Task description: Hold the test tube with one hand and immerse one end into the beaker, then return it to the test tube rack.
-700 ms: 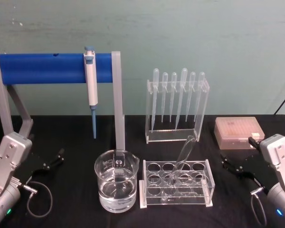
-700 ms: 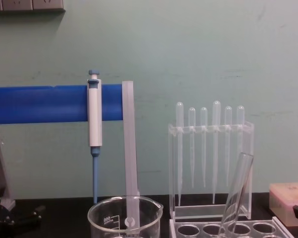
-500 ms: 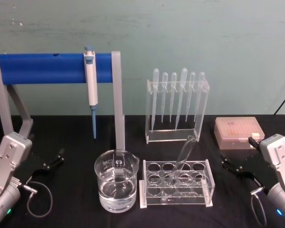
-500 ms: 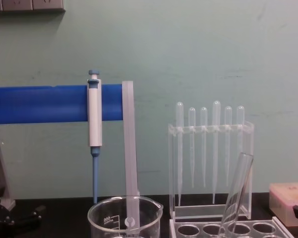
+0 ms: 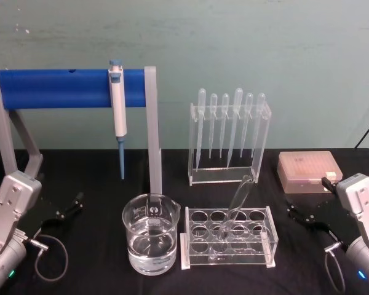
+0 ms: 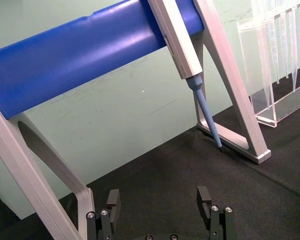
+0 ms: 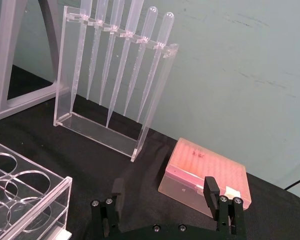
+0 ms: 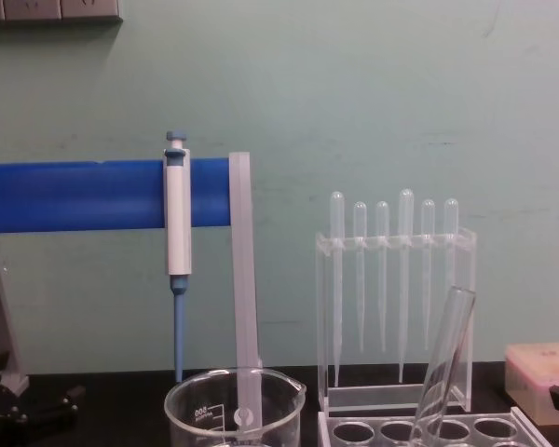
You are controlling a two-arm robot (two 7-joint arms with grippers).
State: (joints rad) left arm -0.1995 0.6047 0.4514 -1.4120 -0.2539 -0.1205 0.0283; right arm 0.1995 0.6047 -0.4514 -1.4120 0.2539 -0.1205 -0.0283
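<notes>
The test tube (image 5: 237,198) is clear glass and leans tilted in the acrylic tube rack (image 5: 229,253), its open top toward the back; the chest view shows the test tube (image 8: 445,354) rising from the rack. The beaker (image 5: 150,241), holding some clear liquid, stands just left of the rack; the chest view shows the beaker (image 8: 233,406) low in the middle. My left gripper (image 5: 69,206) rests open at the table's left with nothing between its fingers (image 6: 112,200). My right gripper (image 5: 299,215) rests open at the right, nothing between its fingers (image 7: 210,186).
A blue-and-white pipettor (image 5: 117,110) hangs on a blue-barred stand (image 5: 55,88) at the back left. A clear rack of plastic pipettes (image 5: 229,132) stands behind the tube rack. A pink tip box (image 5: 309,171) sits at the back right, near the right gripper.
</notes>
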